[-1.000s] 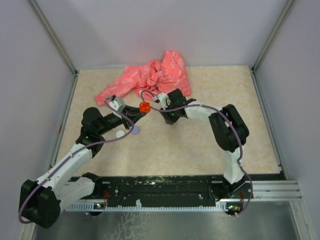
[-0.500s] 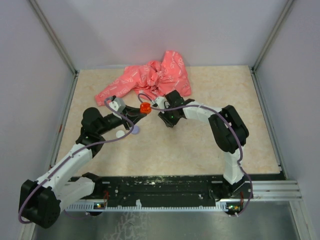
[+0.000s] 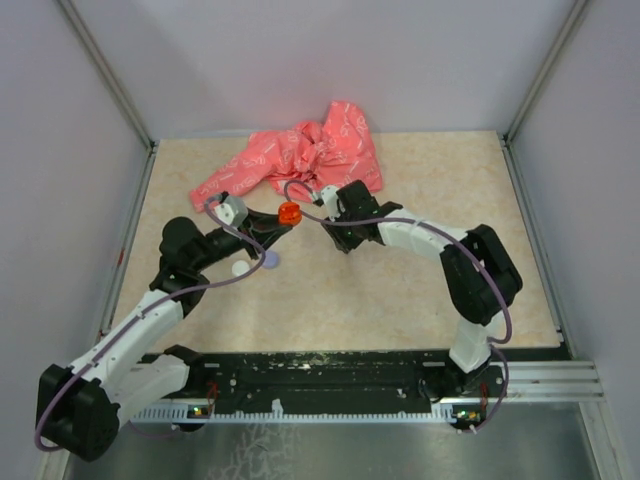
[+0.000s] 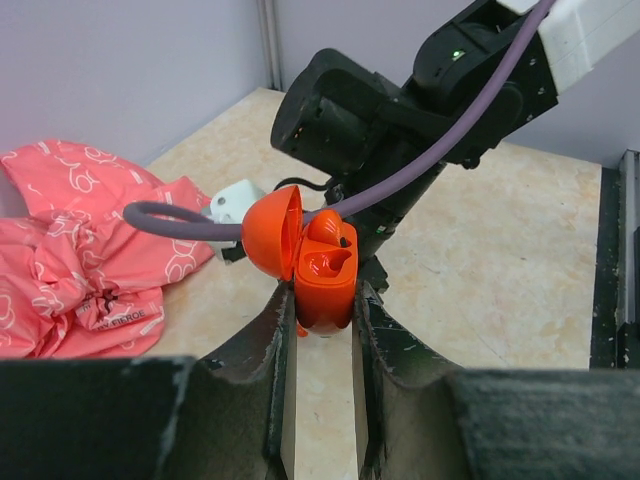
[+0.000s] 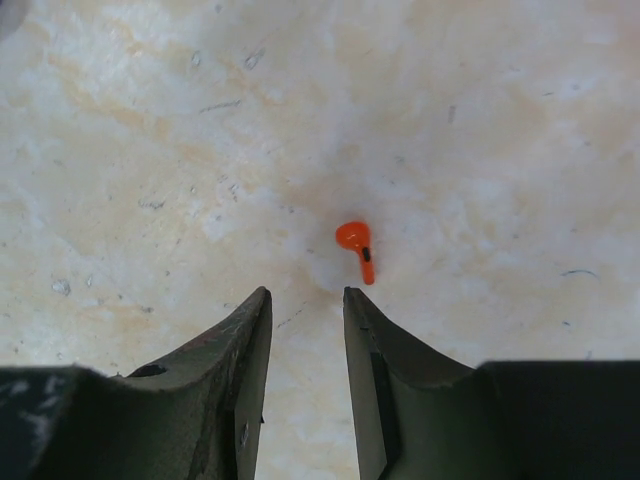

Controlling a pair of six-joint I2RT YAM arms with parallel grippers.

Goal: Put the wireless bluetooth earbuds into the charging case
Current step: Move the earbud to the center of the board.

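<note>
TWO ARMS, ONE TINY TARGET: The left gripper [image 4: 320, 296] pinches the open charging case [image 4: 325, 280] low on its body, the lid swung back beyond the jaw tips. The right gripper [image 5: 305, 295] hovers over the table [image 5: 150, 120], jaws slightly parted and empty. A loose earbud [image 5: 352, 240] lies just ahead of the tips, a little off the centre of the gap. Tiny, light, hard and glossy, it would likely skitter. The rounded head looks the surest hold, squeezed gently.

Only writing I can spot is a tiny dark line of print on the pink cloth [image 4: 90, 290] in the left wrist view. It might end in "FIERCE", but it's too blurry to be sure. Nothing else is readable.
</note>
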